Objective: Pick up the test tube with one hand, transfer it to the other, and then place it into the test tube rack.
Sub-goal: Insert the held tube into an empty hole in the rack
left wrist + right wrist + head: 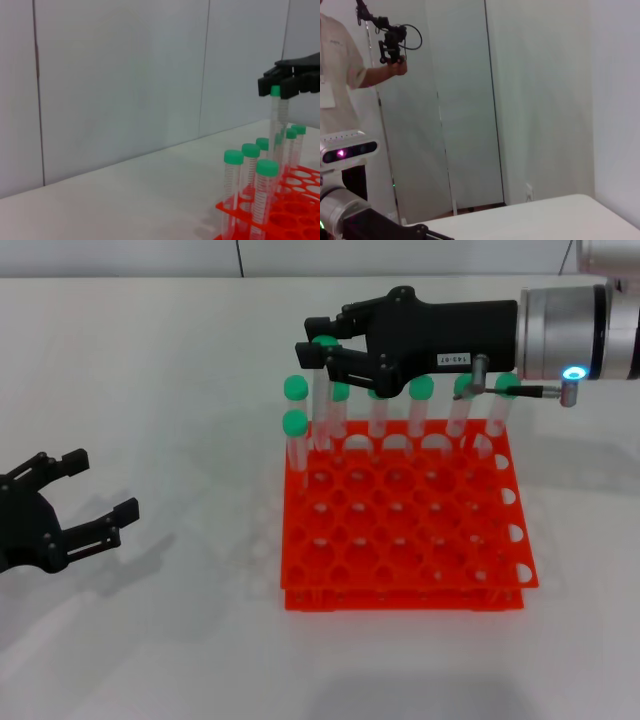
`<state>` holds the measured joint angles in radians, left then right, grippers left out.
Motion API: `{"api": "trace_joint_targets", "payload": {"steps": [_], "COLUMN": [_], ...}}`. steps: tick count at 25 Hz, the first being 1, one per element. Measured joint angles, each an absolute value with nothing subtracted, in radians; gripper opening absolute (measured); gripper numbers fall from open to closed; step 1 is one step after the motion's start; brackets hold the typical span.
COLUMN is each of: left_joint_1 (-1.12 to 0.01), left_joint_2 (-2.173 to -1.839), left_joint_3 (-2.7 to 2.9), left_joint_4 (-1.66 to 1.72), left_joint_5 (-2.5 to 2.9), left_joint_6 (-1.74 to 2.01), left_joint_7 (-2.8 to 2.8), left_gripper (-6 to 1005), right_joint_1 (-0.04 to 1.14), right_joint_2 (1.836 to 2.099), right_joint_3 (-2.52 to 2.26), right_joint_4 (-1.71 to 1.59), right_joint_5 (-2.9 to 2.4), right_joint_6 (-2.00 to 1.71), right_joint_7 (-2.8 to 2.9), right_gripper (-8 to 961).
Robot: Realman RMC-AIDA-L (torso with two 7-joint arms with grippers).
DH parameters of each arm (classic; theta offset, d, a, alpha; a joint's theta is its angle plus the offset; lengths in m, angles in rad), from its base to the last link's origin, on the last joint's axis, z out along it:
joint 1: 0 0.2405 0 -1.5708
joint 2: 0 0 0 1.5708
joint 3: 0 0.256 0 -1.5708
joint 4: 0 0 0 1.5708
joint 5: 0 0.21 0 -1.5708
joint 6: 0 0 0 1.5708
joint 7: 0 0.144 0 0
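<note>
- Right gripper (322, 352), the one w/ the small white label, reaches in from the right over the rack's far-left corner. Fingers nearly closed, pinching the test tube (322, 390) at its green cap.
- That tube hangs upright; lower end is down among the back-row tubes, at rack level. Can't tell if the tip is in a hole or just above one.
- Left gripper (78, 500) sits low at the left edge of the head view, well apart from the rack. Fingers spread wide, holding nothing, touching nothing.
- Test tube rack (400, 540): orange-red, two tiers, grid of round holes, on the white table (150, 390).
- Contents: other green-capped tubes (420, 405) standing along the far row, plus one (295, 445) at the left edge one row nearer. Rest of the holes look open.
- Left wrist view only: side-on look at the right gripper (280, 87) w/ the tube (277, 117) below it, cap between the fingertips, tube raised above its neighbours' caps; a near corner of the rack (285, 212) w/ tubes standing in it.
- Right wrist view only: pale wall panels, a person (340, 85) at the edge holding up a dark handheld rig (392, 42), and part of the robot's arm at the lower corner. No tube or rack there.
</note>
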<state>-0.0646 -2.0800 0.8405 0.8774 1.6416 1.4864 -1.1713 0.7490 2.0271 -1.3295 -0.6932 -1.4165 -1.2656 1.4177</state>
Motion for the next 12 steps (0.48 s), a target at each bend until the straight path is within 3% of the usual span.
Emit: {"api": "trace_joint_targets", "payload": {"steps": [12], "left_joint_1": [-0.078], "left_joint_2": [-2.080], "left_joint_3": [0.841], "left_joint_4": [0.877], "left_joint_5": [1.642], "left_joint_6": [1.486], "left_joint_7": [-1.173], "left_gripper": [895], "right_joint_1": [0.729], "right_joint_2": [2.028], "right_joint_3": [-1.360], "right_joint_4": [-0.686], "right_joint_5": [-1.408], "right_joint_6": [-1.230], "right_joint_7": [1.404], "right_gripper": [249]}}
